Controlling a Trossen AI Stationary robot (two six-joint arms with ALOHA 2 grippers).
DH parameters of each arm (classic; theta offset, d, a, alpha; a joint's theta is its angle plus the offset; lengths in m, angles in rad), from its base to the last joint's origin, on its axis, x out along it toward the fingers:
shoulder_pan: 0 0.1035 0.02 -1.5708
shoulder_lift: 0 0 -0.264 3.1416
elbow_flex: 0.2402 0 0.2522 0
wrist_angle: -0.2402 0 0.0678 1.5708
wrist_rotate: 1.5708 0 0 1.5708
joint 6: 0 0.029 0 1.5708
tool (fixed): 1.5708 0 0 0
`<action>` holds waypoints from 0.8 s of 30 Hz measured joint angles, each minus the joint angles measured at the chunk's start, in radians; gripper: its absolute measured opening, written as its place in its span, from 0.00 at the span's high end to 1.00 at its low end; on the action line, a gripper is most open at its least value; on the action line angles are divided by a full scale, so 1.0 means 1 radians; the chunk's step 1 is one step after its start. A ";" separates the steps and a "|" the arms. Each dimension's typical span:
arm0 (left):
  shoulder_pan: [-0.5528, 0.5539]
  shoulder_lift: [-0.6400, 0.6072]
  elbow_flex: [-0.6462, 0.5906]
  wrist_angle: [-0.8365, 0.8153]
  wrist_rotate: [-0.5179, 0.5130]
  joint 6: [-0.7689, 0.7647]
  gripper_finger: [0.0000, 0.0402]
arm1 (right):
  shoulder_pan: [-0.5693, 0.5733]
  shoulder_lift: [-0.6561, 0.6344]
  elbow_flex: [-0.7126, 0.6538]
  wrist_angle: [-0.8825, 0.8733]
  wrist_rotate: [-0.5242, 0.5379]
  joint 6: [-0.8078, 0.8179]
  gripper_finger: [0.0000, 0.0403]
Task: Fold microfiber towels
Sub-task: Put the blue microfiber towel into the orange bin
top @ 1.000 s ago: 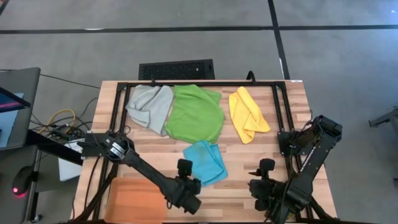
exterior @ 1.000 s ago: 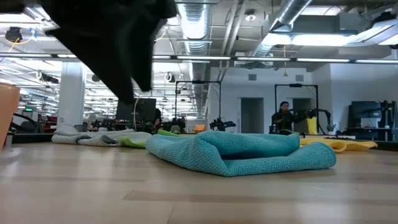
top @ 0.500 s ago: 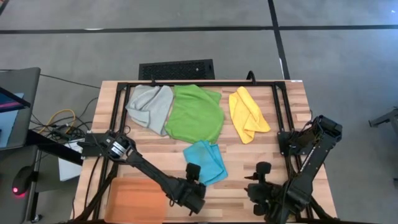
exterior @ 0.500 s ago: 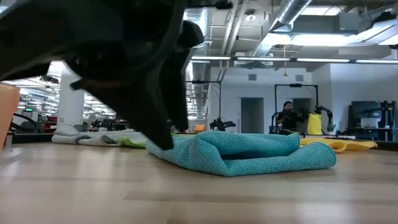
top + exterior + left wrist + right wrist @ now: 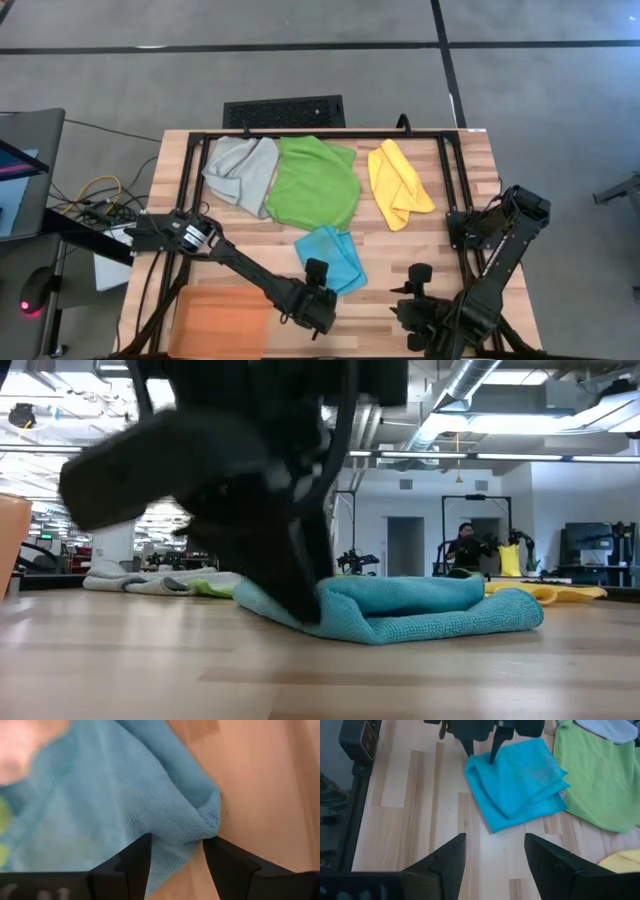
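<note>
Left gripper [image 5: 175,851] is sitting low at the near corner of the blue towel [image 5: 331,257], jaws standing apart with that corner lying between them, not clamped on it. Right gripper [image 5: 418,290] is waiting at the near edge of the desk [image 5: 400,250], jaws apart and holding nothing, blue towel ahead of it. Orange tray [image 5: 218,322] is lying at the near left corner. Blue towel is lying loosely folded mid-desk. Farther back, the green towel [image 5: 315,183] is lying in the middle, overlapping the grey towel [image 5: 240,172] on its left, the yellow towel [image 5: 397,183] lying apart on its right
</note>
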 joint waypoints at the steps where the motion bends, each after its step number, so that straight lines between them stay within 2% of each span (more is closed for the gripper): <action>1: 0.005 0.000 -0.010 0.014 0.012 0.005 0.57 | 0.000 0.000 0.000 0.000 0.000 0.000 0.44; 4: 0.021 -0.009 -0.053 0.080 0.036 0.016 0.57 | 0.000 0.000 0.000 -0.001 0.000 0.000 0.44; 10: 0.047 -0.010 -0.055 0.084 0.100 0.015 0.57 | 0.000 0.000 0.000 0.000 -0.001 0.000 0.44; 15: 0.059 -0.008 -0.056 0.087 0.109 -0.013 0.59 | 0.000 0.000 0.000 0.000 0.000 0.000 0.44; 18: 0.059 -0.007 -0.056 0.094 0.108 -0.022 0.70 | 0.000 0.000 0.000 0.000 0.000 0.000 0.44; 22: 0.058 -0.005 -0.057 0.105 0.123 -0.021 0.93 | 0.000 0.000 0.000 -0.001 0.001 0.000 0.44; 24: 0.058 -0.005 -0.057 0.106 0.122 -0.027 0.97 | 0.000 0.000 0.000 0.000 0.001 0.000 0.44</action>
